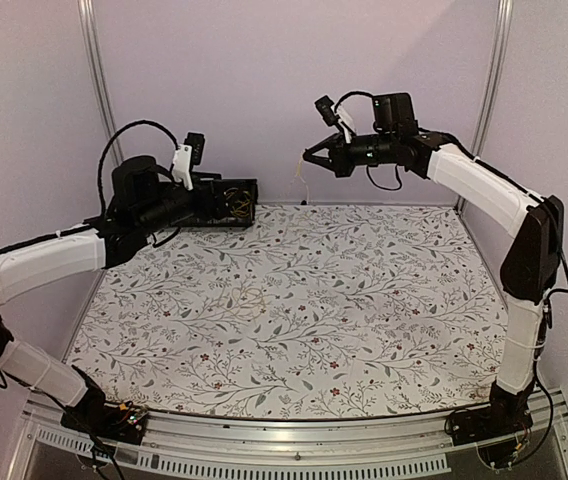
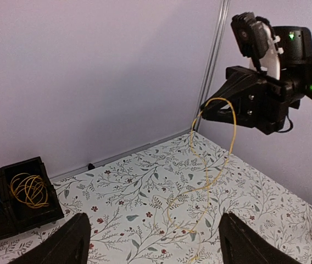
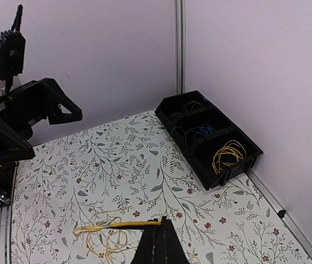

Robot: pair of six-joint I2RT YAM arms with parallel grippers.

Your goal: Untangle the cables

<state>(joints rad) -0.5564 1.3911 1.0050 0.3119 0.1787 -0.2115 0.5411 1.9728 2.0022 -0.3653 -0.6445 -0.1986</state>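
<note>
A yellow cable (image 2: 234, 132) hangs from my right gripper (image 1: 309, 157), which is raised near the back wall and shut on the cable partway along. It drops in loose loops to the table (image 2: 197, 190). In the right wrist view the shut gripper (image 3: 161, 223) pinches the yellow cable (image 3: 120, 224), which trails left into a blurred loop. My left gripper (image 2: 155, 217) is open with nothing between its fingers (image 2: 74, 242), facing the hanging cable from the left. More cables lie coiled in a black bin (image 3: 238, 168): a yellow coil (image 3: 227, 154), a blue coil (image 3: 197, 132) and dark wires (image 3: 186, 107).
The black three-compartment bin (image 1: 244, 205) stands against the back wall, just beside my left gripper (image 1: 207, 200). Floral cloth (image 1: 304, 310) covers the table. Purple walls with metal posts (image 1: 92, 60) close in the back and sides.
</note>
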